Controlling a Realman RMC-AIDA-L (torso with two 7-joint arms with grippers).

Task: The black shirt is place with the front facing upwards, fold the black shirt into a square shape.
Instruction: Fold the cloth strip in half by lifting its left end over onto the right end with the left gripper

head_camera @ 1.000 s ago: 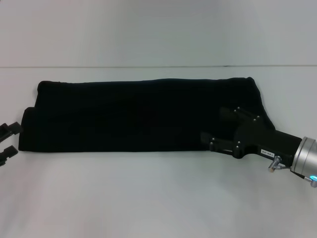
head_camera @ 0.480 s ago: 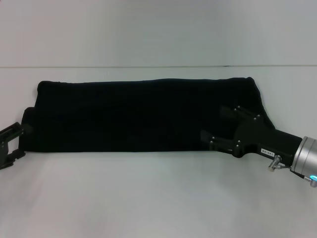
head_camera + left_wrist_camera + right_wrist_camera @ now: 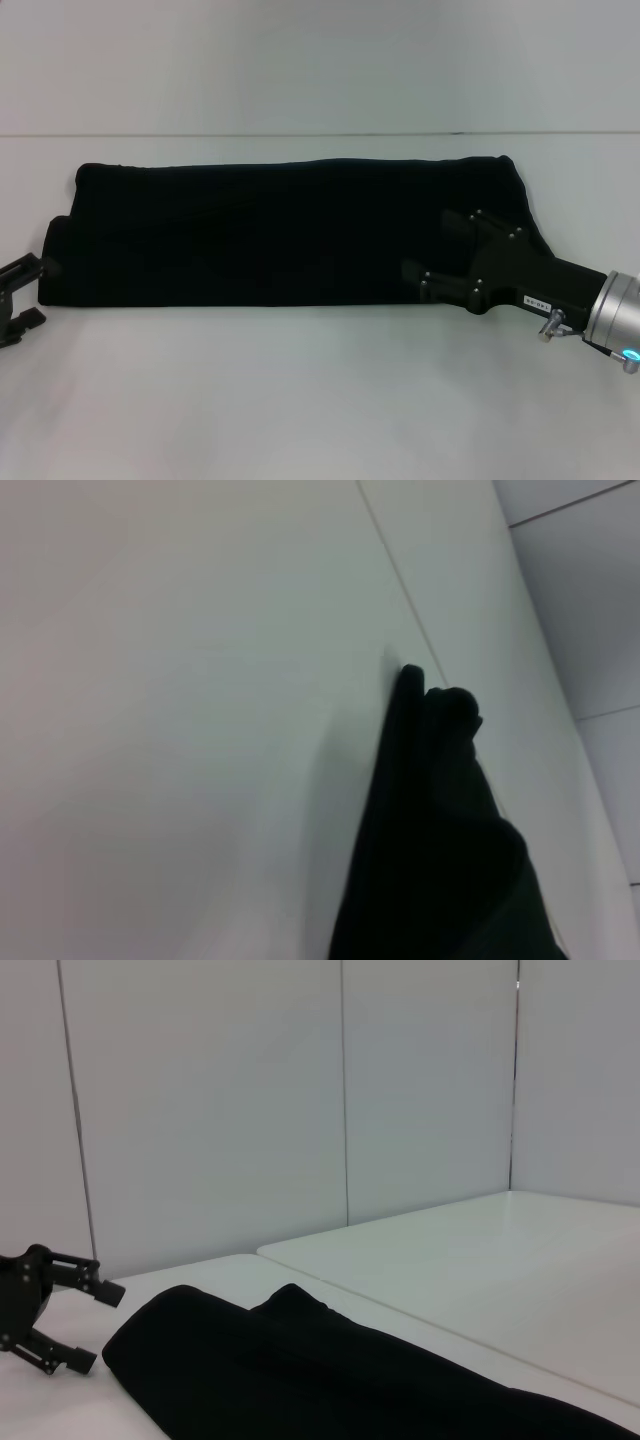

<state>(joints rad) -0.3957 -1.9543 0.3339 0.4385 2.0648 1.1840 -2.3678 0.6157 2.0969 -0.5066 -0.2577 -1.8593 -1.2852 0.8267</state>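
Both arms are at the ends of a long folded strip, ready to halve it.

The black shirt is lying on the white table as a long band running left to right, already folded lengthwise, with no lettering showing. The right gripper is hovering at the band's right end with its two fingers spread wide over the cloth and holding nothing. The left gripper is sitting just beside the left end, its fingers parted and empty as well. I'm judging that the risk lies in the layers: if either pincer is pinching only the top ply, the stack will be peeling apart as it is lifting, and unequal grips at the two ends would be skewing the fold.
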